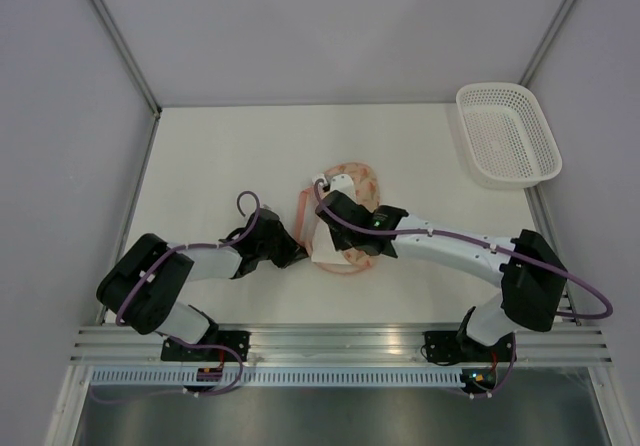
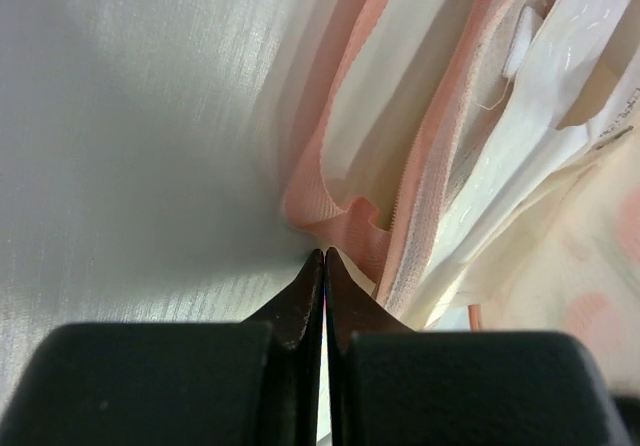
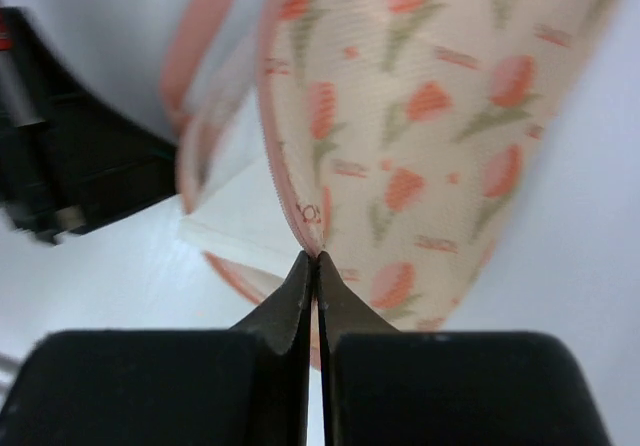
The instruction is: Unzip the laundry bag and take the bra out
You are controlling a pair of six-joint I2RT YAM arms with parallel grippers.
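The laundry bag (image 1: 362, 180) is pinched at its pink trim by the left fingers (image 2: 300, 306), at eight o'clock, and by the right fingers (image 3: 290, 311).

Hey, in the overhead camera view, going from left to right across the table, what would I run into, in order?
left gripper → laundry bag → white lattice basket, off toward the far right corner.
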